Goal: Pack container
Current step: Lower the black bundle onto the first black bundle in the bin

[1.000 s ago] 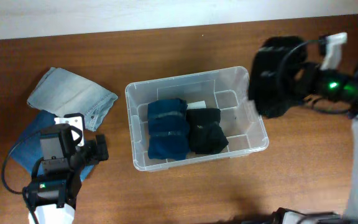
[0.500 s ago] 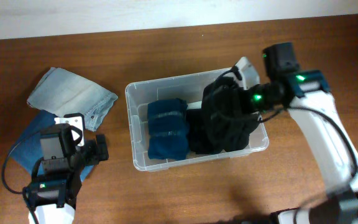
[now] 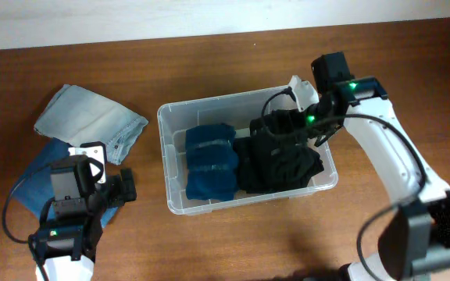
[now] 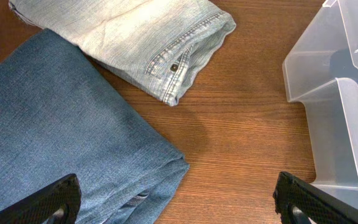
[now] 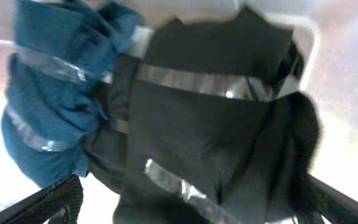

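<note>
The clear container (image 3: 242,97) stands mid-table; its corner shows in the left wrist view (image 4: 344,93). Inside lie a folded dark blue garment (image 3: 209,160) (image 5: 48,106) on the left and black garments (image 3: 283,160) (image 5: 210,124) on the right. My right gripper (image 3: 294,125) (image 5: 191,205) hangs over the container's right end, jaws spread wide, with the top black garment lying loose between and below them. My left gripper (image 3: 125,190) (image 4: 179,199) is open at the lower left, above the edge of folded blue jeans (image 3: 41,172) (image 4: 55,130).
A folded light-denim garment (image 3: 92,117) (image 4: 129,37) lies left of the container, partly over the blue jeans. Bare wooden table (image 3: 233,242) runs along the front, and a pale wall edge (image 3: 209,16) borders the back.
My right arm carried a black garment from right of the container to over its right half, set it down inside, and its jaws went from shut to open. The left arm stayed still.
</note>
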You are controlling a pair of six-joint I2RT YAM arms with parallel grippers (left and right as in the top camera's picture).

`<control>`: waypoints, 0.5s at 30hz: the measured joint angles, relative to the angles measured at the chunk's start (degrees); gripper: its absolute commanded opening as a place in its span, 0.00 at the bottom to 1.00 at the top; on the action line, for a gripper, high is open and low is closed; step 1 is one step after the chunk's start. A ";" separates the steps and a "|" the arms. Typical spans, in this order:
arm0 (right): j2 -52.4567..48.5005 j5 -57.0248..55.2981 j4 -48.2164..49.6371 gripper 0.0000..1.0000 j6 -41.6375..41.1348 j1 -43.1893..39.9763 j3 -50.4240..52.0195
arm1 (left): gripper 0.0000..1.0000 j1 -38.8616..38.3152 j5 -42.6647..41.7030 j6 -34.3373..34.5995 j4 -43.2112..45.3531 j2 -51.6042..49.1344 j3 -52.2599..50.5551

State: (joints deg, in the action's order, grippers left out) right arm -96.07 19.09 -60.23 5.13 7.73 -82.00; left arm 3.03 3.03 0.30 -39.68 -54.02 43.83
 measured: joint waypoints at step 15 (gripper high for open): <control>2.21 -10.60 -3.80 0.26 -0.46 7.96 4.94 | 0.99 0.00 -0.02 0.00 0.00 0.00 0.00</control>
State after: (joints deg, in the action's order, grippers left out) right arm -93.86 8.49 -64.03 4.67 15.68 -77.06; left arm 3.03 3.01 0.30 -39.68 -54.02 43.83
